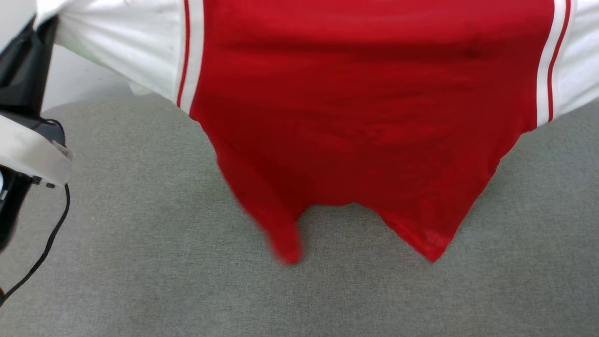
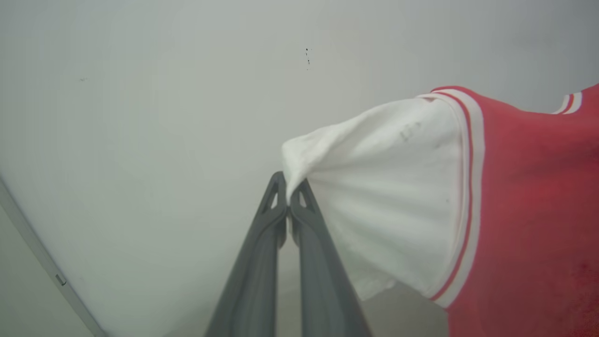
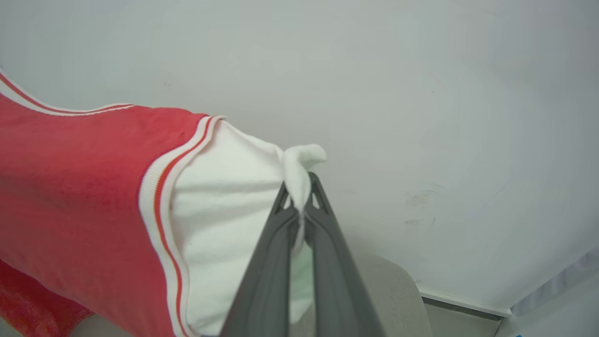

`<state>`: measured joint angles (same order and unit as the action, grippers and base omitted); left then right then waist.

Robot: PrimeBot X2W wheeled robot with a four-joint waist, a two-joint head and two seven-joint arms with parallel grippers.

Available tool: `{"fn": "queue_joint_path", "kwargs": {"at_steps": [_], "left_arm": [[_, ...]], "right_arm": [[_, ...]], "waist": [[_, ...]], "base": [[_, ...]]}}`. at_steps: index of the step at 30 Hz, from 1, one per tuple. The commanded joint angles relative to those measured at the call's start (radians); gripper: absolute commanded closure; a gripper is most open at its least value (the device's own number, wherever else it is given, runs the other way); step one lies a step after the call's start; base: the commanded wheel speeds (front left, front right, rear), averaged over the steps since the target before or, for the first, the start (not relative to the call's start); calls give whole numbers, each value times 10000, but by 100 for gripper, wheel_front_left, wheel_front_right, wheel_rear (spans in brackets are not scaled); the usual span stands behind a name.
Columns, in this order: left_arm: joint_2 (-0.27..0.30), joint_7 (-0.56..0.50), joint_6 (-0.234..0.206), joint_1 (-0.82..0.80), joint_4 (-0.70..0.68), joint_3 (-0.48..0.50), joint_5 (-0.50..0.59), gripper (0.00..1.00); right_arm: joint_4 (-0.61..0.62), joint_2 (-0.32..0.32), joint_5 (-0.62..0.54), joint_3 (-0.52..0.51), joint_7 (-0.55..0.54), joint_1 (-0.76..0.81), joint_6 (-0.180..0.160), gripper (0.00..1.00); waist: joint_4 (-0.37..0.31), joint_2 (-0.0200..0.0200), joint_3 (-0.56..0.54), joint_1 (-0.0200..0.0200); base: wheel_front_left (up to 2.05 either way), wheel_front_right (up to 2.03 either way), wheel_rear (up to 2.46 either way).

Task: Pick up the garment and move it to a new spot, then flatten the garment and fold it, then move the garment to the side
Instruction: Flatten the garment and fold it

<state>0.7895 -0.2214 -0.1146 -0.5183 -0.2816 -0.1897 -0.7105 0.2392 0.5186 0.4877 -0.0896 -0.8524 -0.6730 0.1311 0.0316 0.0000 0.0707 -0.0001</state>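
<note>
- Garment: one, hanging spread across the upper half of the head view, above the grey bench. Whether the hem touched the bench could not be told.
- Left end effector: closed tight on the tip of a white sleeve, at centre frame in the left wrist view.
- Right end effector: closed likewise on the other sleeve, with a tuft of white cloth standing above its tips.
- Step in hand, as judged: the carry to the new spot, ahead of laying flat.
- Recommended practice:
  - Keep both end effectors level and well apart, so the red body stays taut between them.
  - Lower the hem first, then draw the sleeves away so the cloth pays out without creasing.
  - Thin fabric pinched at the very sleeve tips could slip, so move gently.
- Hem: two corners drooped at lower centre of the head view. The left one was blurred.
- Count:
  - Garment: one.
  - White sleeves: two.
  - End effectors: two, both occupied.
  - Striped trims: two in the head view.
  - Bench: one.
  - Forearm: one, pale, at the left edge of the head view.
  - Cable: one, black, below the forearm.
</note>
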Motion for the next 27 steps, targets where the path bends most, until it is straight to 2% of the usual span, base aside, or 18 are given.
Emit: {"fn": "queue_joint_path", "kwargs": {"at_steps": [1, 6, 13, 17, 18, 19, 27], "left_arm": [[60, 197, -85, -83, -106, 233, -28, 100], [35, 491, -162, -410, -216, 600, -141, 100], [-56, 529, 8, -1572, 189, 823, -401, 100], [20, 576, 327, -2508, 888, 891, -573, 100], [66, 622, 539, -3400, 1474, 889, -570, 100], [66, 622, 539, -3400, 1474, 889, -570, 100], [-80, 932, 1139, -6552, 3327, 462, -62, 100]], "right_arm": [[129, -119, 82, -66, 72, -337, -7, 100], [164, -55, 83, -49, 170, -831, -7, 100], [-505, -24, -124, 440, 833, -2173, -7, 100], [-1160, 59, -217, 752, 1320, -3126, -7, 100], [-1719, 60, -422, 935, 1683, -4003, -7, 100], [-1719, 60, -422, 935, 1683, -4003, -7, 100], [-3572, -164, -1271, 1564, 2913, -6808, -10, 100]], "waist": [[-34, 0, -20, 1], [-53, 0, 157, 1], [-68, 0, 957, 1], [-87, 0, 1647, 1], [-79, 0, 2287, 1], [-79, 0, 2287, 1], [-3, 0, 3849, 1]], "base": [[0, 0, 0], [0, 0, 0], [0, 0, 0], [0, 0, 0], [0, 0, 0], [0, 0, 0], [0, 0, 0]]}}
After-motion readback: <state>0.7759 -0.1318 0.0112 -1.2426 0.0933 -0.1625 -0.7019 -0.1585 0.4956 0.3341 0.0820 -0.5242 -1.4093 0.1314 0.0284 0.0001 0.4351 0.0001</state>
